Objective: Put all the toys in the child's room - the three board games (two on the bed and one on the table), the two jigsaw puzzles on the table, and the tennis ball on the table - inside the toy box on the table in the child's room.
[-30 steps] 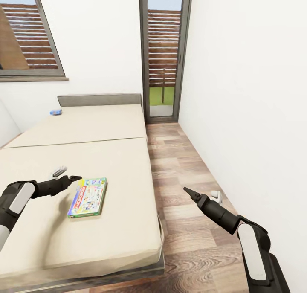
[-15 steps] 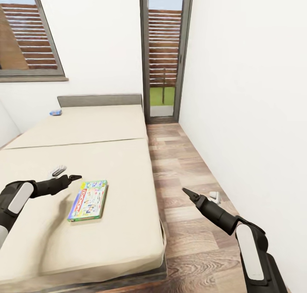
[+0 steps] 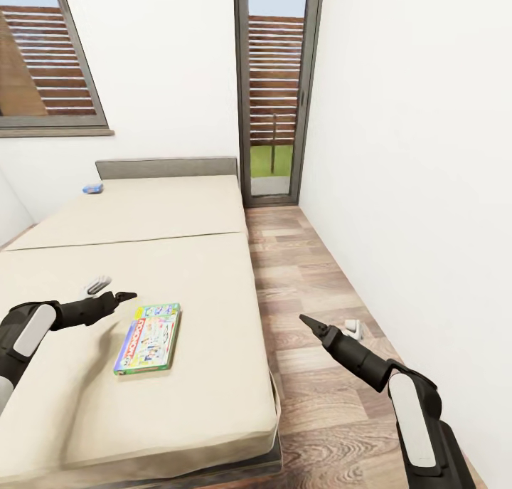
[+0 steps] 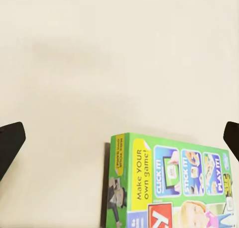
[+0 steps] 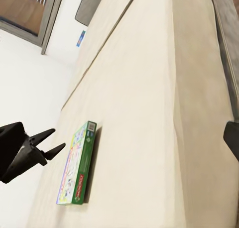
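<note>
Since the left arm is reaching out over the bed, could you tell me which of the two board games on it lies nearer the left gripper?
The green board game, lying flat just beside the left gripper; the small blue one sits far off by the headboard.

The head camera looked forward and down from standing height across the bed (image 3: 142, 261), toward the far wall with its window (image 3: 43, 55) and glazed door (image 3: 274, 90), both arms reaching into its lower corners. The left wrist camera hung close above the mattress, facing straight down on one end of the green board game (image 4: 169, 183). The right wrist camera sat beside the bed, looking along its length at a low slant. All three views shared that green board game (image 3: 148, 327) (image 5: 77, 171) on the beige mattress.
</note>
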{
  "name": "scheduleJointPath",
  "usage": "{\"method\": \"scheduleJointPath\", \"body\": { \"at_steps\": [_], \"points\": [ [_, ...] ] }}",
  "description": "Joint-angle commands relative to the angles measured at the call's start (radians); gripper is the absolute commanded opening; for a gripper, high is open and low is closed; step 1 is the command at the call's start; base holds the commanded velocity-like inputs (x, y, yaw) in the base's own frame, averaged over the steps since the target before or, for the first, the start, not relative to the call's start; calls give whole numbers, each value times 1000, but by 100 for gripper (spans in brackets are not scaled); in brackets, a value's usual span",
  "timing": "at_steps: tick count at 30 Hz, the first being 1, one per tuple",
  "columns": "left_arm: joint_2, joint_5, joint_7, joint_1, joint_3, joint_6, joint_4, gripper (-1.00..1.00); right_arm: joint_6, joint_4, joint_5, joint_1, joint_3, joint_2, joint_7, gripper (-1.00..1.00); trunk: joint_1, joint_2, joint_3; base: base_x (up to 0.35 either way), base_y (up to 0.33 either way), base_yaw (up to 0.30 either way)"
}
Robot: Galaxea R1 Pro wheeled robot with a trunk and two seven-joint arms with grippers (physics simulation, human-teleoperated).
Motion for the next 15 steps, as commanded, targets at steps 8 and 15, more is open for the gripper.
{"method": "scheduleJointPath", "body": {
  "at_steps": [8,15],
  "points": [
    [-1,1,-4,0,2,22,0,100,5,14,4,-1,21,1,4,100,0,0,-1,1,1,0],
    [-3,7,-4,0,2,85,0,100,5,25,6,-2,26,1,4,100,0,0,-1,0,0,0]
  ]
}}
